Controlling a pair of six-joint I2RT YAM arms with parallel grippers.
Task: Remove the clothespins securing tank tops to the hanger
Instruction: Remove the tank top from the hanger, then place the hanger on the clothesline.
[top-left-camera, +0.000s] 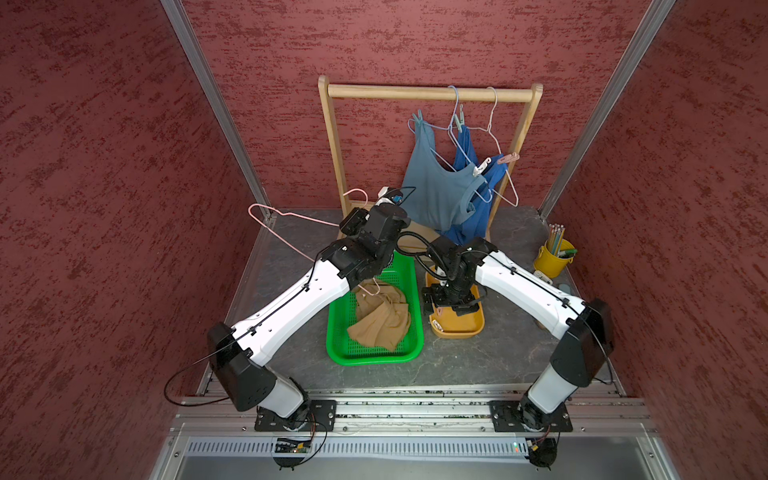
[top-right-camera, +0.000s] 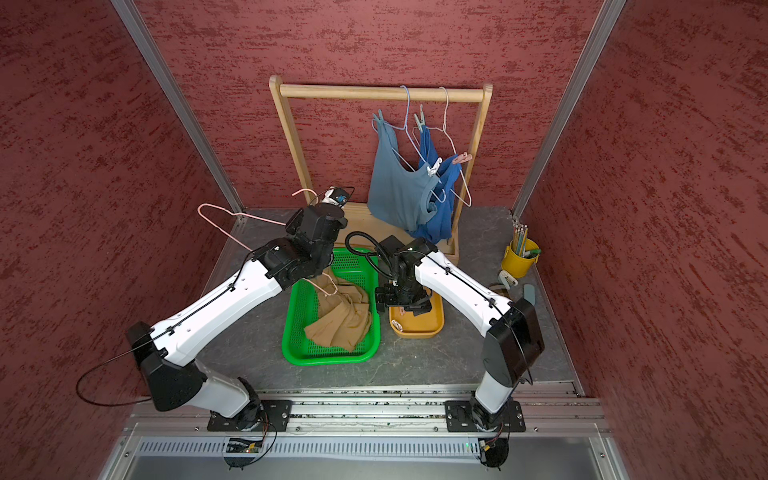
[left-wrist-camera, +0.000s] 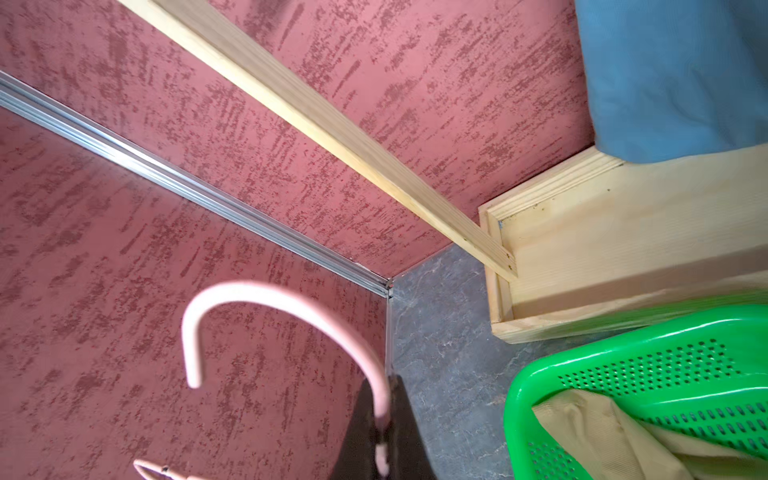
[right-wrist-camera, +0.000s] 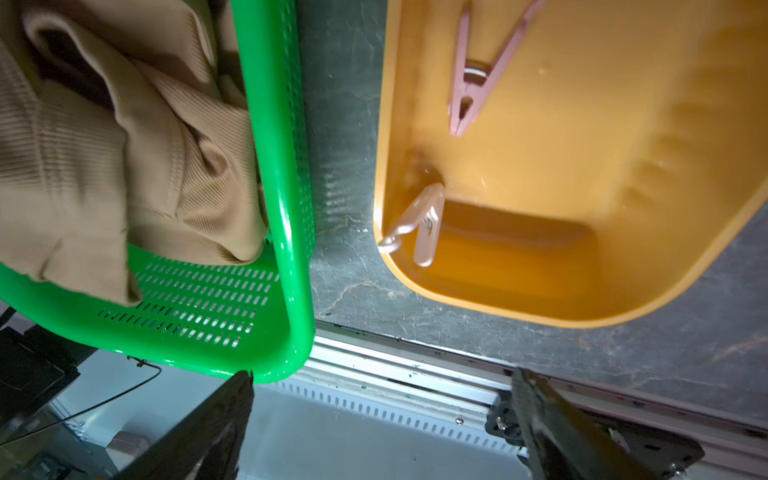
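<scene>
Tan top (top-left-camera: 380, 318) in basket (top-left-camera: 374, 353), clothespins (right-wrist-camera: 471, 75) in tray (right-wrist-camera: 582, 174)

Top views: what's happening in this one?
The left gripper is shut on the hook of a pink wire hanger; the tan-brown tank top lies in the green perforated plastic basket. The right gripper hangs open over the orange plastic tray, which holds a pink clothespin and a pale clothespin. The grey-blue tank top and royal blue tank top hang pinned on the wooden rack.

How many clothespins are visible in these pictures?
6. Clipped up at the wooden rack: teal clothespin, second teal clothespin, white clothespin, pink clothespin. In the yellow tray: dark pink clothespin, pale clothespin. The right arm may hide more.
</scene>
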